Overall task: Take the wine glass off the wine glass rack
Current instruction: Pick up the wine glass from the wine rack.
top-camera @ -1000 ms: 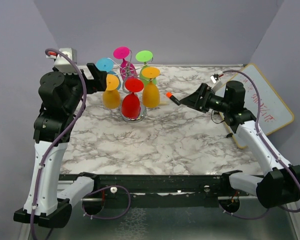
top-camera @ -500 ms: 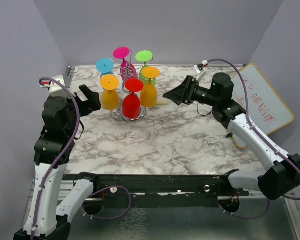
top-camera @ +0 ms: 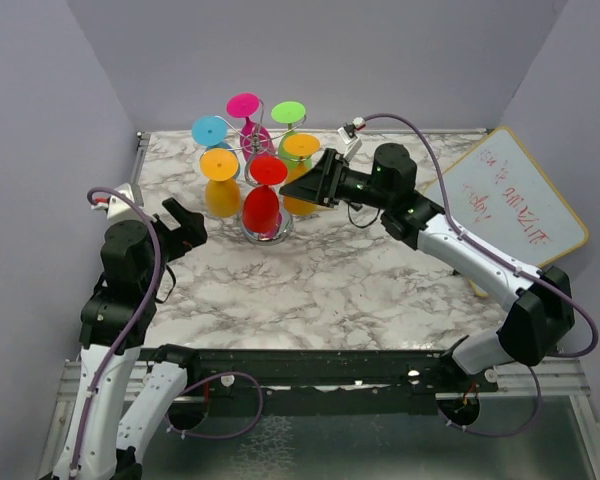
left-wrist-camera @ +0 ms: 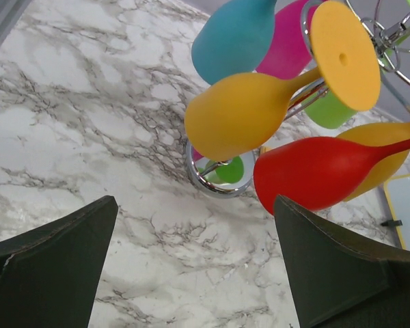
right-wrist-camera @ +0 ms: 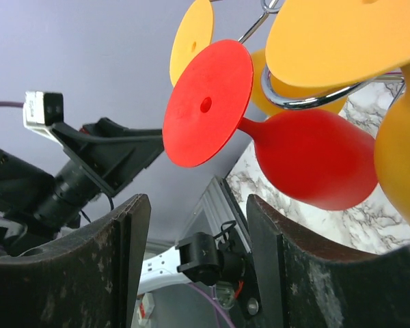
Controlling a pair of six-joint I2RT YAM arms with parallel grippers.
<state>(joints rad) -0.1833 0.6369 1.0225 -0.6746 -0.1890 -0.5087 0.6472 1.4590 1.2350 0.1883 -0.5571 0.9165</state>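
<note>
The chrome wine glass rack (top-camera: 256, 146) stands at the back of the marble table on a round mirror base (left-wrist-camera: 199, 180). Several plastic wine glasses hang on it upside down: red (top-camera: 263, 208), two orange (top-camera: 220, 192), blue, pink and green. My right gripper (top-camera: 298, 188) is open, right beside the right orange glass and the red one. In the right wrist view the red glass (right-wrist-camera: 314, 164) lies just above and beyond its open fingers (right-wrist-camera: 82, 273). My left gripper (top-camera: 186, 226) is open and empty, left of the rack and apart from it. The left wrist view shows the red glass (left-wrist-camera: 314, 174).
A whiteboard (top-camera: 510, 200) leans off the table's right edge. Purple walls close the back and both sides. The marble tabletop (top-camera: 320, 280) lies in front of the rack. A metal rail (top-camera: 310, 365) runs along the near edge.
My right gripper has swung left from the right side to the rack. My left arm has drawn back from the rack, down and toward the near side.
</note>
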